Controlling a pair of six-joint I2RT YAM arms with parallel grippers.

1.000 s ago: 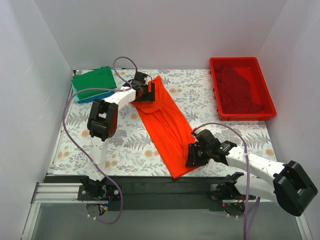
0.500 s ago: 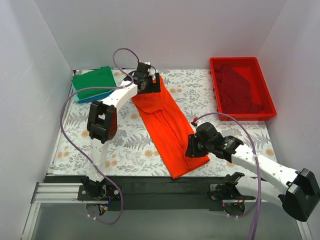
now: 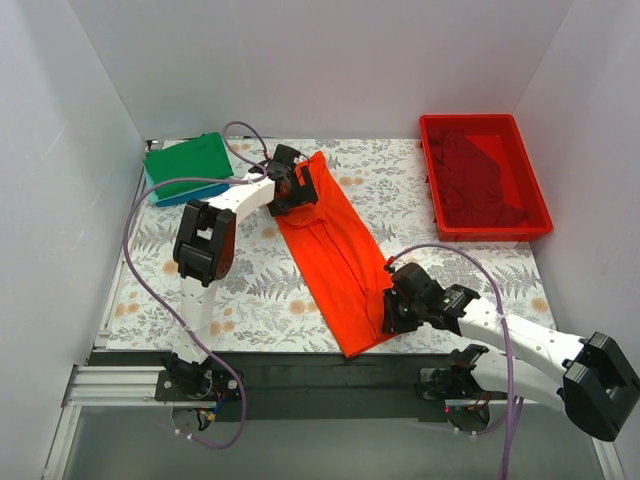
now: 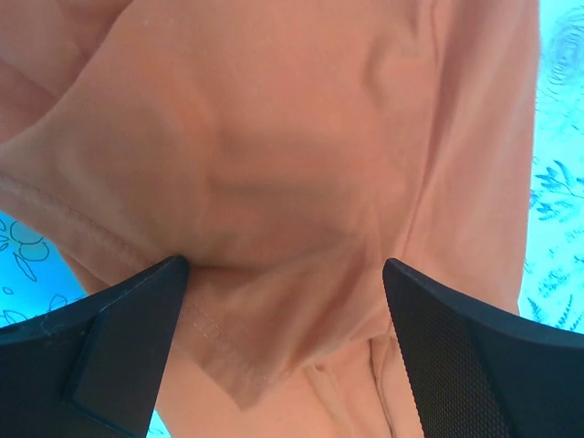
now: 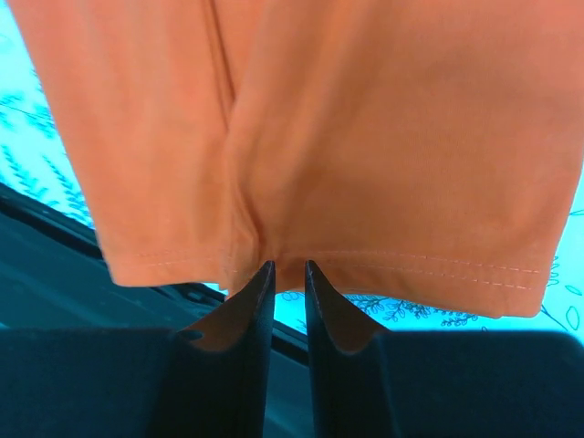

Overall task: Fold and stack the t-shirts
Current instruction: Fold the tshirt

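- The orange-red t-shirt (image 3: 335,250) is lying on the worktop (image 3: 250,295) as one long diagonal strip.
- The left gripper (image 3: 297,185) is down on its far end, jaws spread wide with bunched cloth between them.
- The right gripper (image 3: 388,315) is at its near right edge, jaws pinching the hem.
- Off its far-left end there's a folded green t-shirt (image 3: 188,163) sitting on a blue tray.
- The red bin (image 3: 432,180) is well to its right, with a dark red t-shirt (image 3: 485,175) inside.

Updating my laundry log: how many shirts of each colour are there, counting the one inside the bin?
orange-red shirt: 1
green shirt: 1
dark red shirt: 1
Total: 3
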